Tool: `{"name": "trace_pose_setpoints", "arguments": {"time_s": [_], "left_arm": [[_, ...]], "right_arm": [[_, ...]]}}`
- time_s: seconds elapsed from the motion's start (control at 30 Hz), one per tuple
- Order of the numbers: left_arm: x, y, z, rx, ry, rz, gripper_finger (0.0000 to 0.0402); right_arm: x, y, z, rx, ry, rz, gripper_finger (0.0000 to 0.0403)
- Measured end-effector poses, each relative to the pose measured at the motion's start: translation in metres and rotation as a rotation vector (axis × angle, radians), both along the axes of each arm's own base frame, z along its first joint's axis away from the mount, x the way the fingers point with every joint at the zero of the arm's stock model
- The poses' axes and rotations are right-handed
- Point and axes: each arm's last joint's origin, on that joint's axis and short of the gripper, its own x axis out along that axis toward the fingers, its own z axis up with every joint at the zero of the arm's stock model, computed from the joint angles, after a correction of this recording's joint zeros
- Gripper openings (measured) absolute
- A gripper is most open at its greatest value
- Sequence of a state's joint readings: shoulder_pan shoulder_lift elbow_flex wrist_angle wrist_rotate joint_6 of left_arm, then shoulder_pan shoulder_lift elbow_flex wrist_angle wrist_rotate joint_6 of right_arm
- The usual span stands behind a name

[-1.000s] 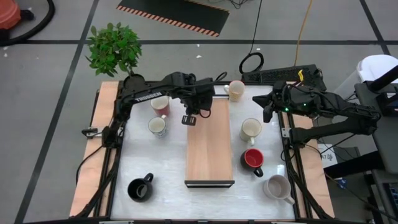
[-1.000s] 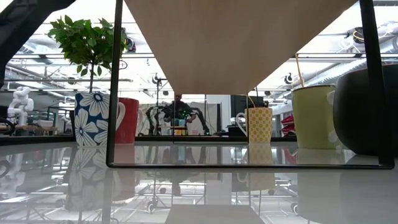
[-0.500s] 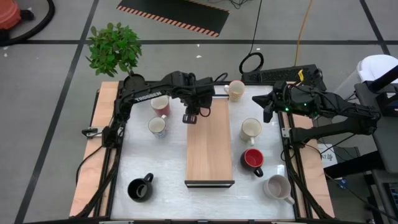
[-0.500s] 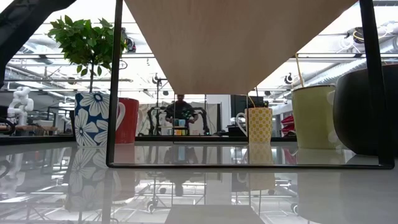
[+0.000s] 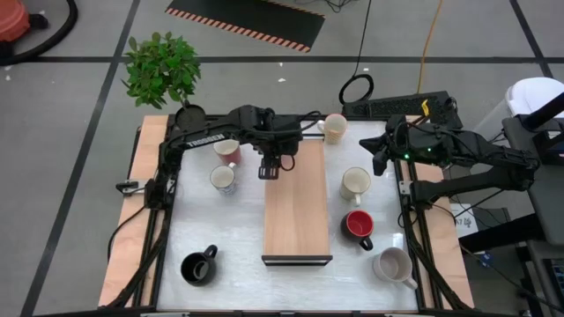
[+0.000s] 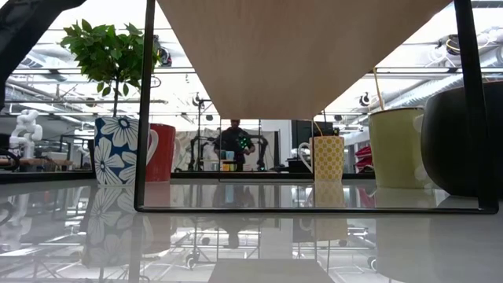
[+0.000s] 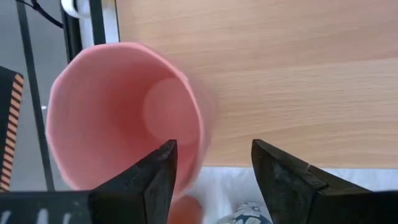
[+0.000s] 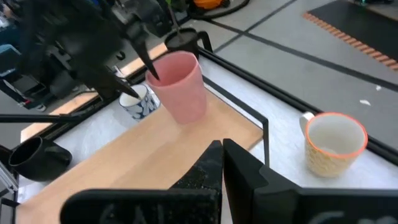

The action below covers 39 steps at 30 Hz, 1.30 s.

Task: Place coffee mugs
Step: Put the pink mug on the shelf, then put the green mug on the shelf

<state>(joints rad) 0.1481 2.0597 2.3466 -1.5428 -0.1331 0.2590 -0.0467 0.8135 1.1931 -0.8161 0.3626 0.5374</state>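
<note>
A pink mug (image 8: 180, 84) stands upright on its base at the far left corner of a raised wooden shelf (image 5: 297, 211). My left gripper (image 7: 212, 149) hangs over it, pointing down and open. One finger (image 7: 155, 177) is inside the mug and the other (image 7: 280, 177) is outside, over the shelf. In the high view this gripper (image 5: 270, 167) hides the mug. My right gripper (image 8: 221, 158) waits shut by the table's far right edge (image 5: 379, 158). Other mugs stand on the white tabletop around the shelf. My left gripper straddles the pink mug's wall (image 7: 198, 134) at the rim from above, one finger inside and one outside. Whether either finger touches the wall, I cannot tell. The mug stands on the shelf on its own base.
A red mug (image 5: 227, 150) and a blue-flowered mug (image 5: 222, 179) stand left of the shelf, and a black one (image 5: 198, 267) is at the near left. Cream mugs (image 5: 335, 128) (image 5: 355, 183), a red-lined one (image 5: 359, 224) and a pale one (image 5: 392, 264) stand to the right. A potted plant (image 5: 161, 69) is at the far left.
My left gripper has opened over the shelf's far end while staying almost where it was. The pink mug stays on the shelf.
</note>
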Motion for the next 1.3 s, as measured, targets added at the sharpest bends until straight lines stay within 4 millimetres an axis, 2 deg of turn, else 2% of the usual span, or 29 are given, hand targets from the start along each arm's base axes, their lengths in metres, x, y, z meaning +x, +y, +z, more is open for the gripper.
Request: {"name": "trace_pose_setpoints", "arguments": {"time_s": [0.2,0.43,0.6,0.77,1.07,1.17,1.3], "left_arm": [[-0.013,-0.008,0.020,0.066,-0.050,-0.016,0.0212],[-0.038,-0.010,0.049,0.060,-0.149,0.053,0.0212],[-0.055,-0.012,0.066,0.037,-0.225,0.125,0.0212],[-0.067,-0.014,0.077,-0.008,-0.277,0.212,0.0212],[-0.097,-0.025,0.097,-0.067,-0.340,0.304,0.0211],[-0.110,-0.028,0.106,-0.057,-0.375,0.311,0.0211],[-0.119,-0.030,0.102,-0.047,-0.366,0.304,0.0211]], "right_arm": [[-0.002,0.000,-0.003,0.026,0.030,-0.014,0.0000],[-0.001,0.000,-0.004,0.066,0.015,-0.028,0.0000],[0.001,0.003,-0.007,0.153,0.035,0.049,0.0006],[0.007,0.006,-0.015,0.244,0.093,0.078,0.0041],[0.021,0.018,-0.037,0.408,0.176,0.121,0.0136],[0.022,0.022,-0.043,0.459,0.189,0.106,0.0152],[0.024,0.029,-0.050,0.481,0.218,0.112,0.0154]]}}
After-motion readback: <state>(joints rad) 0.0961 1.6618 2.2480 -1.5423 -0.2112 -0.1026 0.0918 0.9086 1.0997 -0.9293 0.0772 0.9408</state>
